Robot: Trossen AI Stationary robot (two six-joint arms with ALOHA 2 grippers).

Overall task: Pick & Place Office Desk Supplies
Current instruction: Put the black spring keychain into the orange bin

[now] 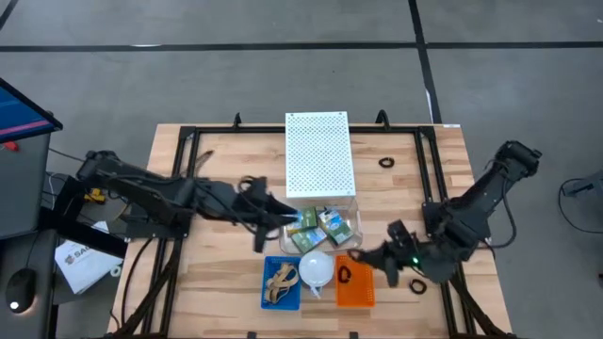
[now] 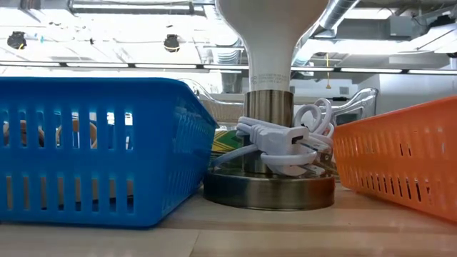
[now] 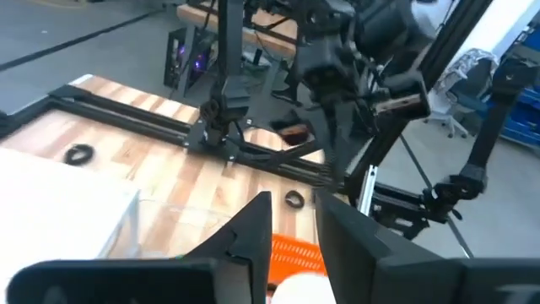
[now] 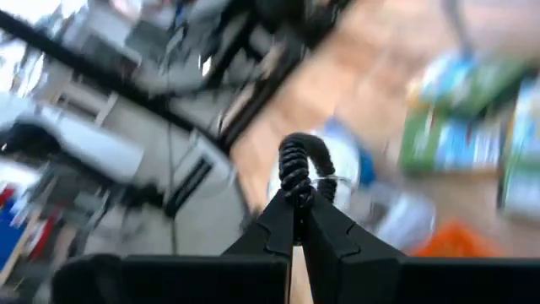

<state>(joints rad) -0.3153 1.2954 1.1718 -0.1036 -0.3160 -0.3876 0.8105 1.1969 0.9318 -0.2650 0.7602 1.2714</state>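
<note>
My right gripper (image 1: 361, 254) hovers over the orange basket (image 1: 358, 294), shut on a black coiled ring (image 4: 300, 160). My left gripper (image 3: 291, 232) is open with nothing between its fingers, and it hangs beside the clear bin (image 1: 350, 215) that holds yellow-and-green crayon boxes (image 1: 320, 229). Tan rubber bands (image 1: 280, 281) lie in the blue basket (image 1: 267, 299). Another black ring (image 1: 344, 274) lies in the orange basket. Two more black rings rest flat on the table, one at the far right (image 1: 388, 162) and one at the near right (image 1: 417, 285). My right gripper pinches the black coiled ring by one side of its loop (image 4: 297, 190) between its two fingertips. It comes from the table's right, slanting slightly down. The ring's loop stands out past the fingertips, lifted clear of the basket and the table.
A white lamp (image 1: 316, 270) with a metal base (image 2: 268, 189) and a bundled white cord (image 2: 282, 143) stands between the two baskets. A white perforated panel (image 1: 318, 155) lies at the far middle. A black frame (image 1: 193, 141) runs around the table.
</note>
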